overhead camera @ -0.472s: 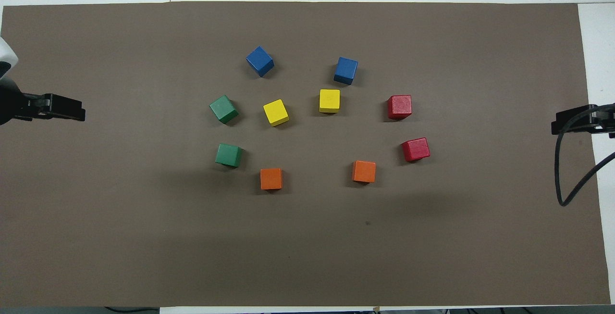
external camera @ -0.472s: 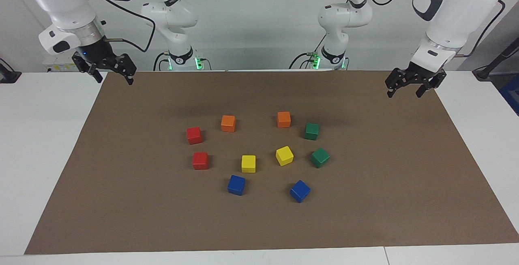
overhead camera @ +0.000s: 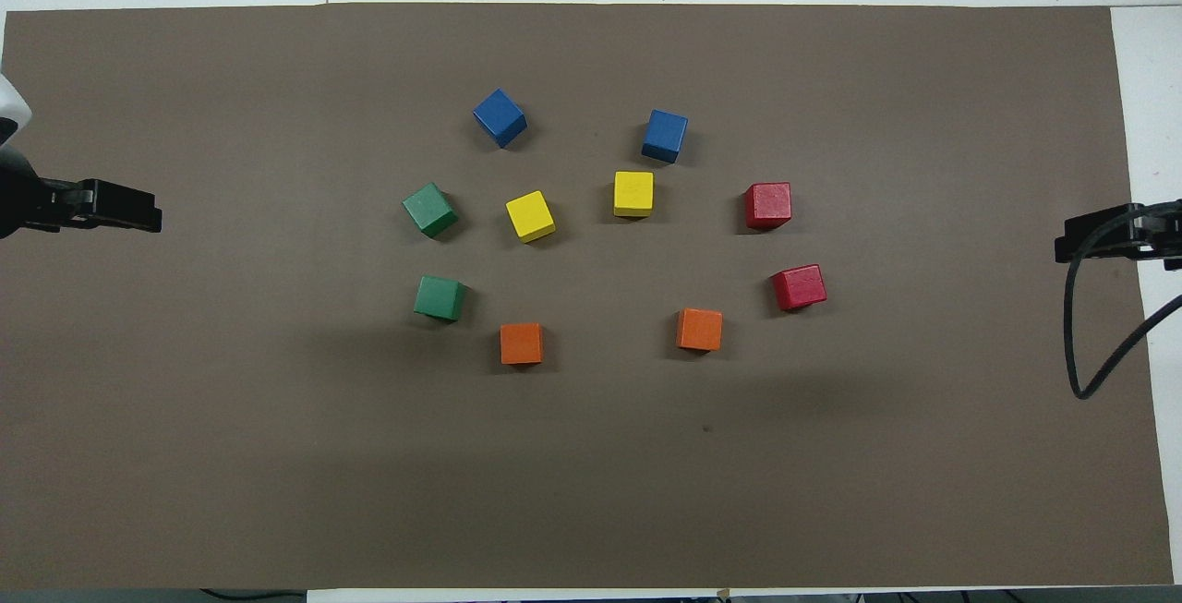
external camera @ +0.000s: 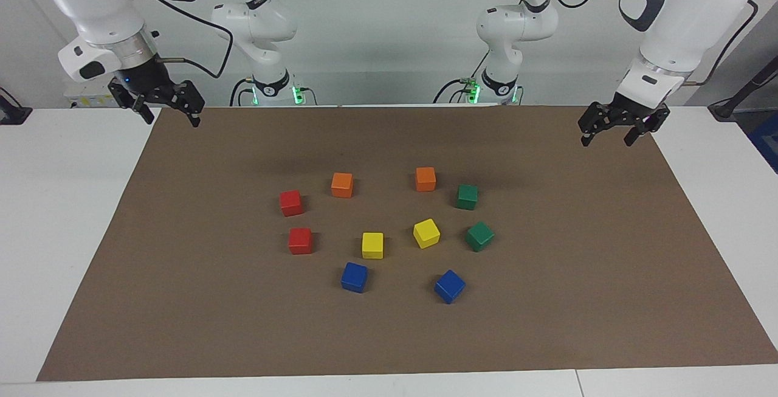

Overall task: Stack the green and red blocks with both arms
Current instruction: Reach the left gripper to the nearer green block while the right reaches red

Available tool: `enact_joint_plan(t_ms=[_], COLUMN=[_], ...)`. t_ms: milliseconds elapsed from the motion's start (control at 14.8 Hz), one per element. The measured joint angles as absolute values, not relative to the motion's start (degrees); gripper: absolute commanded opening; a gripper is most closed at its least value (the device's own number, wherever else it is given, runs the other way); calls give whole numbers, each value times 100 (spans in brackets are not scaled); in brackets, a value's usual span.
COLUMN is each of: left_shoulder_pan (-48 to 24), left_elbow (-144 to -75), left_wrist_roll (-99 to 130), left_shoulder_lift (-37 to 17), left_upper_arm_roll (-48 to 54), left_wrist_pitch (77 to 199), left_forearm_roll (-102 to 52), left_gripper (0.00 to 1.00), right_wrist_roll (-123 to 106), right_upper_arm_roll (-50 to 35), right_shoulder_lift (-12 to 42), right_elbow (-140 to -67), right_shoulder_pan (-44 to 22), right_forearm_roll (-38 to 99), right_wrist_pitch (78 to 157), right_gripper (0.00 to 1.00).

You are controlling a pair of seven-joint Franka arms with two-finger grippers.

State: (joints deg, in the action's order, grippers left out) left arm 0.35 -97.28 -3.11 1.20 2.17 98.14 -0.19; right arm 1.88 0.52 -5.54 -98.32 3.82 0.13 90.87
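Note:
Two dark green blocks (external camera: 467,196) (external camera: 479,236) lie on the brown mat toward the left arm's end; they also show in the overhead view (overhead camera: 439,297) (overhead camera: 429,209). Two red blocks (external camera: 291,202) (external camera: 300,241) lie toward the right arm's end, also in the overhead view (overhead camera: 799,287) (overhead camera: 767,205). All lie apart, none stacked. My left gripper (external camera: 606,140) (overhead camera: 138,215) is open and empty, raised over its end of the mat. My right gripper (external camera: 172,119) (overhead camera: 1080,241) is open and empty, raised over the mat's edge at its end.
Two orange blocks (external camera: 342,185) (external camera: 425,179) lie nearest the robots. Two yellow blocks (external camera: 372,245) (external camera: 426,233) lie between the red and green pairs. Two blue blocks (external camera: 354,277) (external camera: 450,286) lie farthest. The brown mat (external camera: 577,300) covers the white table. A black cable (overhead camera: 1090,335) hangs by the right gripper.
Both grippers have shifted only very slightly. The blocks have not moved.

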Motion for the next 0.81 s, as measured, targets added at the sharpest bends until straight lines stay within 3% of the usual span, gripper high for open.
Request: enact_joint_plan(t_ms=[472,809], left_shoulder_pan=[33,26], left_elbow=[-9727,-9805], left_wrist_roll=[-310,-310], left_shoulder_lift=[116,114], left_upper_arm_roll=[229,257], left_wrist_pitch=[9838,9838], left_forearm_roll=[-19,-20], left_gripper=[100,100], right_wrist_roll=[405,405], right_upper_arm_roll=[15,5], right_shoulder_lift=[-455,-221], right_elbow=[-9869,-10163], right_shoulder_pan=[-222,-464], right_forearm_roll=[106,105], right_wrist_pitch=[9201,9732], right_gripper=[100,100])
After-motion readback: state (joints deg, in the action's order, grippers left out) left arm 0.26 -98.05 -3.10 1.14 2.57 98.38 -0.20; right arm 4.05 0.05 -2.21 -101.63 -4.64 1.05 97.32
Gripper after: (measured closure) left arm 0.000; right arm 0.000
